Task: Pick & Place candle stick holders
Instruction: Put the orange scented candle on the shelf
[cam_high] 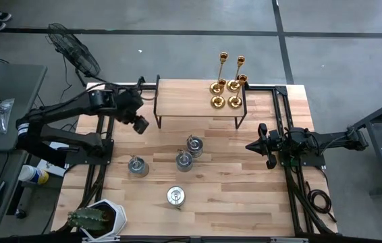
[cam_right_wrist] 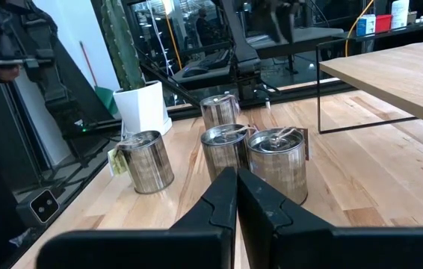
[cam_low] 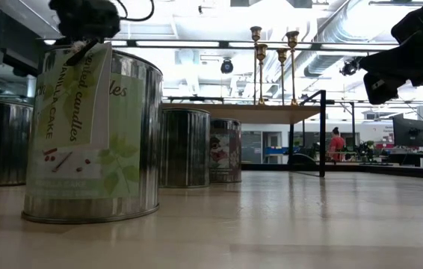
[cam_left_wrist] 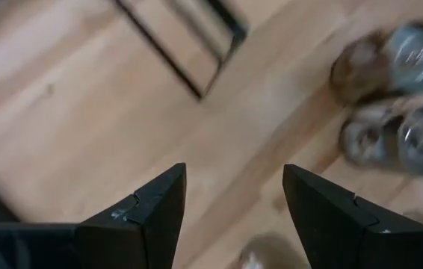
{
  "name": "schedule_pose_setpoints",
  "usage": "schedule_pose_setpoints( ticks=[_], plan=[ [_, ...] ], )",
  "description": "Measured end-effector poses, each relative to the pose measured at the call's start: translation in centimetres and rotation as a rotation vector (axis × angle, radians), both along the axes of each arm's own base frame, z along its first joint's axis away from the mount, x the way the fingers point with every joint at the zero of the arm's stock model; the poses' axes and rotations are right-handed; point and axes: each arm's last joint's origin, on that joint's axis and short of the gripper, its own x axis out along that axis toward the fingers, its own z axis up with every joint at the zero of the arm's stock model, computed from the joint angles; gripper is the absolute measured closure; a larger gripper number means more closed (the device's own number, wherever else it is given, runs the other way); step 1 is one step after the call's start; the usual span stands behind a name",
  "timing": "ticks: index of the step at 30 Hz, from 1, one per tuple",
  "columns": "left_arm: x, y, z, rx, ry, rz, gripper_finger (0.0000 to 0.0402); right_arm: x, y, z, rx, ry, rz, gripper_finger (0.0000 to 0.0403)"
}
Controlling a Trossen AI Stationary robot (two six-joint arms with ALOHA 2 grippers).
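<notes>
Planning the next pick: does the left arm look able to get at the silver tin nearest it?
Probably yes: the left gripper hangs open above bare table, and the tin stands apart from the others, nothing between.

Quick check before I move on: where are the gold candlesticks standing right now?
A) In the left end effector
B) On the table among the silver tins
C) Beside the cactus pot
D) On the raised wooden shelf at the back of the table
D: the high view shows the gold candlesticks clustered on the raised shelf, apart from the silver tins on the table below.
</notes>
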Motion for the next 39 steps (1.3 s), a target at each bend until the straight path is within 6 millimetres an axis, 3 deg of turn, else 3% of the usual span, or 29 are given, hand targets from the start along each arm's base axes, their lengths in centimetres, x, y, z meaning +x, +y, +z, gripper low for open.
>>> schedule_pose_setpoints(
  ticks=[5, 10, 23, 39],
  plan=[
    [-0.3, -1.1, -0.7, -0.05, 0.112, -0.022, 0.0181, 0.0, 0.0, 0.0, 0.0, 0.0, 0.0, 0.0399],
    [0.7, -2.6, -1.6, -0.062, 0.207, -0.145, 0.0181, 0.0, 0.0, 0.0, 0.0, 0.0, 0.0, 0.0399],
    [2.7, -6.6, -3.1, 0.011, 0.325, -0.882, 0.0181, 0.0, 0.0, 0.0, 0.0, 0.0, 0.0, 0.0399],
    [5.2, -8.8, -6.3, 0.01, 0.401, -1.026, 0.0181, 0.0, 0.0, 0.0, 0.0, 0.0, 0.0, 0.0399]
  ],
)
